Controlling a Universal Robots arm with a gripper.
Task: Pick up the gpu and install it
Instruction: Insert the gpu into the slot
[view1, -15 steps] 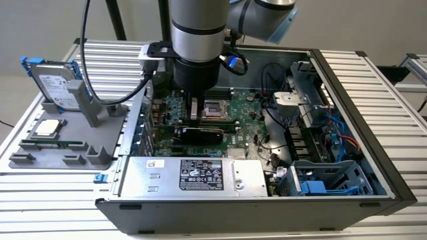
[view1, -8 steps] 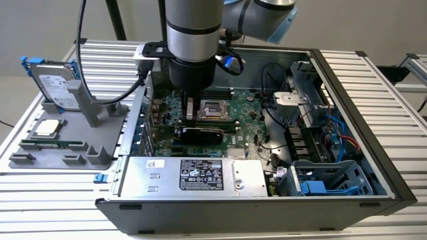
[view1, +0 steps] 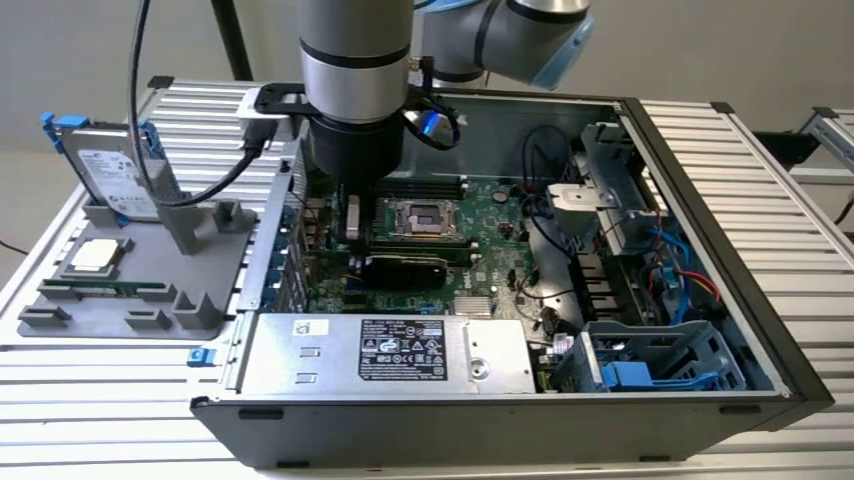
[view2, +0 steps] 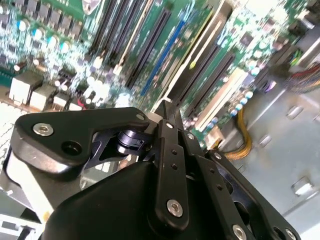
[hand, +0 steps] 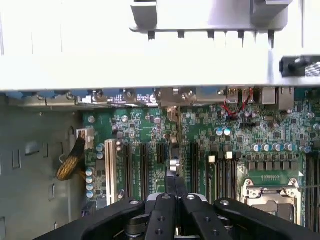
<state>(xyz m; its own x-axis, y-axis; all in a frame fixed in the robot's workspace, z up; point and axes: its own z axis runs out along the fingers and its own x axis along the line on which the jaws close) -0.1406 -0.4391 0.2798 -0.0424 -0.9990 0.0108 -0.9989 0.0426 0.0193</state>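
Observation:
The gpu (view1: 400, 268), a card with a black shroud, stands on edge in the slot area of the green motherboard (view1: 501, 255), just below the CPU socket. My gripper (view1: 350, 235) reaches down into the open computer case at the card's end nearest the case's rear wall. In both wrist views the two black fingers are pressed together at the tips (hand: 172, 181) (view2: 169, 106). The thin top edge of the gpu (hand: 173, 150) runs on from the tips away from the rear wall. The fingers hide the contact itself.
A silver power supply (view1: 387, 350) lies along the case's near side. A drive cage (view1: 654, 360) and loose cables (view1: 681, 270) fill the exterior view's right. Left of the case, a grey fixture (view1: 120, 300) holds a hard drive (view1: 114, 170) and a processor chip (view1: 96, 255).

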